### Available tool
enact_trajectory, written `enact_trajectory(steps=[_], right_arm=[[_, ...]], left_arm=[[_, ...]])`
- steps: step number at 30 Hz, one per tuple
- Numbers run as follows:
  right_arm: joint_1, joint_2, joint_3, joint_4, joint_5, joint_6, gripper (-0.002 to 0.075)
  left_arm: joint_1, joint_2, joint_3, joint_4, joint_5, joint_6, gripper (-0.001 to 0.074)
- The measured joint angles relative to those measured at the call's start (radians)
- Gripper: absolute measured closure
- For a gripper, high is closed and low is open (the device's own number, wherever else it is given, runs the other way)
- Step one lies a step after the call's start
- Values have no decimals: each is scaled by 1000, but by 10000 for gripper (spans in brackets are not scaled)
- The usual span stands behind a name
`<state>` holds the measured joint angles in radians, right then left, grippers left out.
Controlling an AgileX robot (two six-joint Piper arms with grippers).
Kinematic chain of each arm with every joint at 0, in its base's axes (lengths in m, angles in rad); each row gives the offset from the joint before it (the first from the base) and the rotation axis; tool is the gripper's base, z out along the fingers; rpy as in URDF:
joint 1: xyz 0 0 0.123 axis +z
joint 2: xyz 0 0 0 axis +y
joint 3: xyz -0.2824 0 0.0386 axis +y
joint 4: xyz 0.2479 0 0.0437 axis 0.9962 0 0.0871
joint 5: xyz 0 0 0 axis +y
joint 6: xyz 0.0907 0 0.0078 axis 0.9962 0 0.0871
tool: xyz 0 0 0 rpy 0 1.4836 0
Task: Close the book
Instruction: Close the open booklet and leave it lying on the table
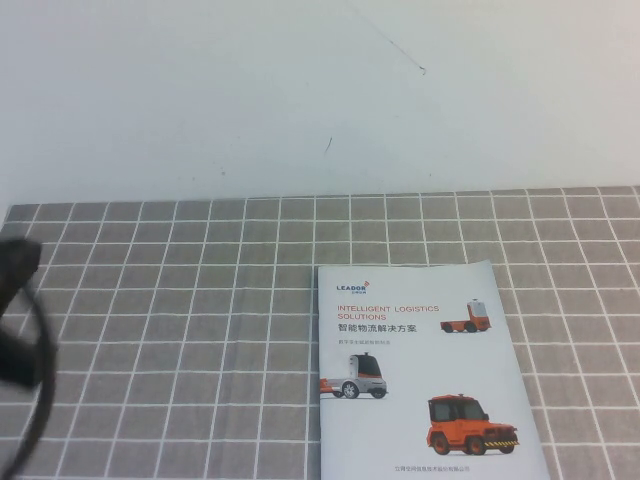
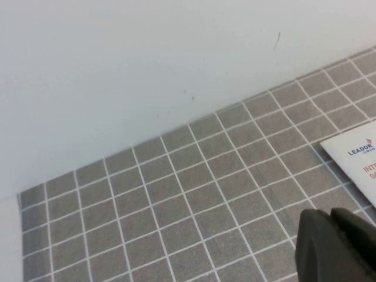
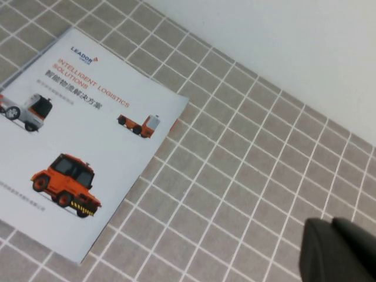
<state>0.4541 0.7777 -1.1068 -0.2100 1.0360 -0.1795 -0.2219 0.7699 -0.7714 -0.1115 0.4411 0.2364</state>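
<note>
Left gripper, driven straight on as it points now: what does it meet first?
The left gripper probably meets bare checked cloth short of the book; depth unclear. The right gripper hangs over cloth beside the book.

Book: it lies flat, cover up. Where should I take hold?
Take the book by its right long edge, coming from the robot's right: flat and thin, only an edge offers purchase. The right tool hovers on that side; the left tool is off its left.
</note>
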Motion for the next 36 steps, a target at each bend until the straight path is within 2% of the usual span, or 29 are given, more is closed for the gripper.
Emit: enact_trajectory(steps=[8, 16, 25, 36], right_arm=[[0, -449, 397, -25, -54, 95, 729], [0, -643, 606, -25, -80, 139, 729], [0, -708, 722, -25, -278, 160, 729], [0, -708, 736, -25, -320, 166, 729]], left_arm=[[0, -345, 328, 0, -123, 65, 738], [0, -525, 499, -61, -151, 82, 738], [0, -546, 543, -128, -209, 84, 738], [0, -546, 546, -188, -217, 78, 738]])
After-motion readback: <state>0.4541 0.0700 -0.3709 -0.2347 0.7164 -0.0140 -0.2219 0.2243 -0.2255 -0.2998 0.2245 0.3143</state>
